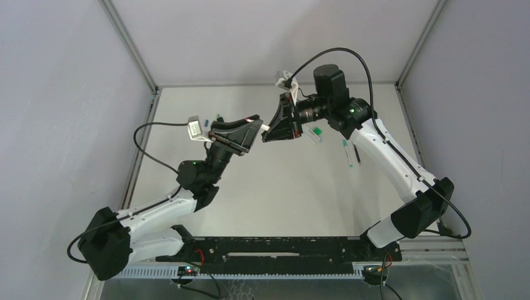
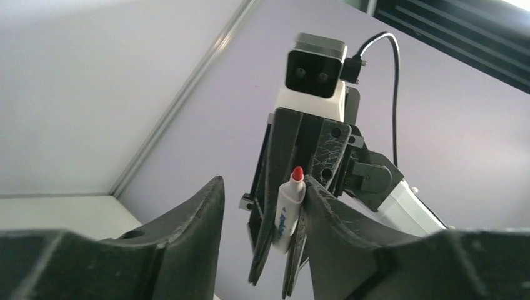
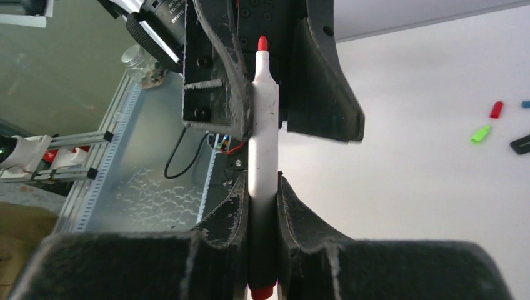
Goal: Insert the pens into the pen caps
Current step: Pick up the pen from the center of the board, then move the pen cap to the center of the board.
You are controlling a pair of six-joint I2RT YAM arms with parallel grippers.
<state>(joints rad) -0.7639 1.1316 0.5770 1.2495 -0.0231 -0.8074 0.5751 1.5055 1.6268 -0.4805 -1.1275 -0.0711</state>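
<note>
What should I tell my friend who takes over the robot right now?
Left gripper: open, fingers either side of the red-tipped pen, up in the air.
Right gripper: shut on that pen's lower barrel.
On the table: red cap, green cap, and at least three more pens on the right side.
Done: this pen is lifted, its tip bare; a teal-capped pen in view.
Left: probably fit it into the red cap, then cap the others.
</note>
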